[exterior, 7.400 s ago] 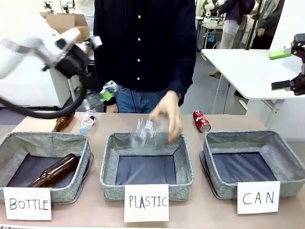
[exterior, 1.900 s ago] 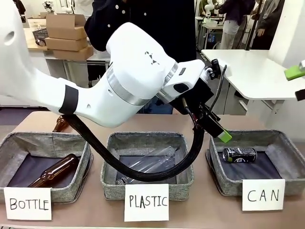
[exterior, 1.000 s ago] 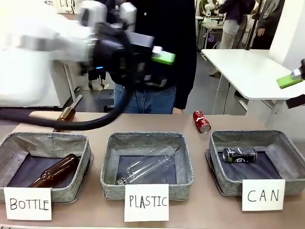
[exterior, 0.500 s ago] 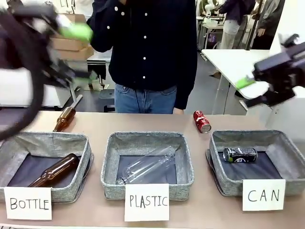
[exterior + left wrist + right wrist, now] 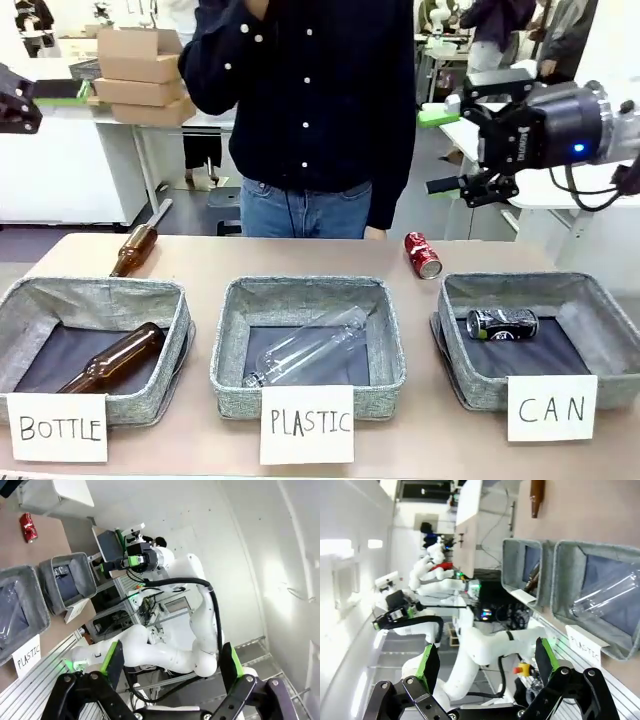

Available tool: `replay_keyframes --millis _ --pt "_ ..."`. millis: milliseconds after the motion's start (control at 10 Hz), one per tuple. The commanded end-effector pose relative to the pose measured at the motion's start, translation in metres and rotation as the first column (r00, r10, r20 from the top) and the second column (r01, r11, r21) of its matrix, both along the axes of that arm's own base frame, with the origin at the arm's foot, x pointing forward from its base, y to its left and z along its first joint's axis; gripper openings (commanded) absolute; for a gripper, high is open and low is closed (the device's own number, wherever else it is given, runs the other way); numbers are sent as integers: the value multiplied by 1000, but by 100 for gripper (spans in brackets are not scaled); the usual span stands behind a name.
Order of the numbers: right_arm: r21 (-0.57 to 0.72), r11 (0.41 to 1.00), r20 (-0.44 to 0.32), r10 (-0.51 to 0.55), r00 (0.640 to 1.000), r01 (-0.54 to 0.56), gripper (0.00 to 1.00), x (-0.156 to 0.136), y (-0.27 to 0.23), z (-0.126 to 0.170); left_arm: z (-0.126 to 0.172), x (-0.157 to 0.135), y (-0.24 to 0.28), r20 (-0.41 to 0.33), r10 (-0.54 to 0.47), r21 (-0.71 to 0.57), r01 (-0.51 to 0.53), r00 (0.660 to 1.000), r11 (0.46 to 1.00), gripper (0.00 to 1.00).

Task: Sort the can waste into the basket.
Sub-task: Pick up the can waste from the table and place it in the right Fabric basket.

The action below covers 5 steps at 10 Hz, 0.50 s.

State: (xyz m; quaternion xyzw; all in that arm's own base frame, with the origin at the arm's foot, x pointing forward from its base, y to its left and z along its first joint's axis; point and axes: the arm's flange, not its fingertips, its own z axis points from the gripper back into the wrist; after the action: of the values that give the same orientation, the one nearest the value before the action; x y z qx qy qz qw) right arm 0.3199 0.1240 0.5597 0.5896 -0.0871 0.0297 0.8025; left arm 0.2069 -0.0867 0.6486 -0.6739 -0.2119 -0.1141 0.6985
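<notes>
A red can (image 5: 423, 253) lies on the table just behind the grey CAN basket (image 5: 452, 350), outside its far left corner. A black-and-grey can (image 5: 502, 323) lies on its side inside that basket. My right gripper (image 5: 441, 150) hangs open and empty high above the red can, fingers pointing left. My left gripper (image 5: 45, 95) is raised at the far left edge, open and empty. In the left wrist view my open fingers (image 5: 112, 657) frame a white robot arm, with the red can (image 5: 28, 520) and the basket (image 5: 82, 575) far off at the upper left. The right gripper (image 5: 485, 662) also stands open in its own view.
A person stands at the far side behind the table. The PLASTIC basket (image 5: 228, 340) holds a clear bottle (image 5: 310, 350); the BOTTLE basket (image 5: 20, 300) holds a brown bottle (image 5: 110, 358). Another brown bottle (image 5: 133, 250) lies behind it on the table.
My left arm has swung away from the middle to the far left edge. My right arm has moved in leftward and now hangs above the red can. The red can has not moved, but the black-and-grey can is now in the CAN basket, which was empty before.
</notes>
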Motion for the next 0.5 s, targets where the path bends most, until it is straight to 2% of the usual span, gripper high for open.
replay_keyframes --millis 0,400 --pt "-93 996 81 22 997 -14 100 -11 -1 4 1 0 -11 20 -7 1 7 1000 1000 100" --pt "-93 996 81 22 997 -14 100 -11 -1 4 1 0 -11 20 -7 1 7 1000 1000 100"
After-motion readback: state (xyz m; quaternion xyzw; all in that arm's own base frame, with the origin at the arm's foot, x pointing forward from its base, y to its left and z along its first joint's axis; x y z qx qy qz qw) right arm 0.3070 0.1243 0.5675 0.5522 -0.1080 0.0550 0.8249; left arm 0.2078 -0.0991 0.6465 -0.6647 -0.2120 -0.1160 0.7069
